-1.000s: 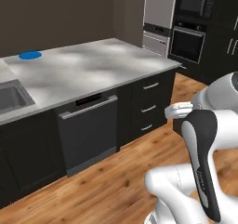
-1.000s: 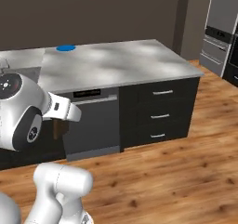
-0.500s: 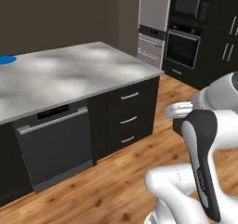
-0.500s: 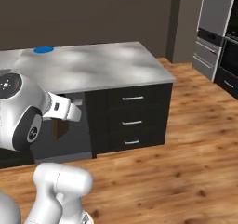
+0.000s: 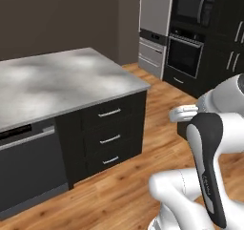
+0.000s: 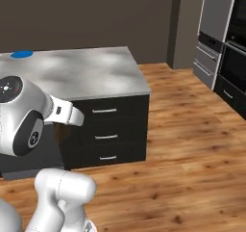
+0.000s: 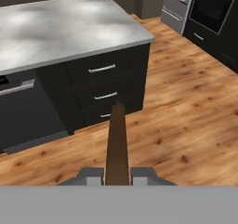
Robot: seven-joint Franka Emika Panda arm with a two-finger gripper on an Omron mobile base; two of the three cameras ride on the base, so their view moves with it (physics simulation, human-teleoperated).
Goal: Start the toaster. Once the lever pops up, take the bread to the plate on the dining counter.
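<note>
The claw (image 7: 117, 175) is closed on the dark brown bread (image 7: 116, 144), held edge-on above the wood floor (image 7: 186, 125). The blue plate (image 6: 21, 54) sits on the marbled tabletop (image 6: 91, 72). No readable writing.

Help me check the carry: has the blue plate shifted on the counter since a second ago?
No. The plate sits near the far left edge of the dining counter, as before; the base drove, so the whole view slid.
</note>
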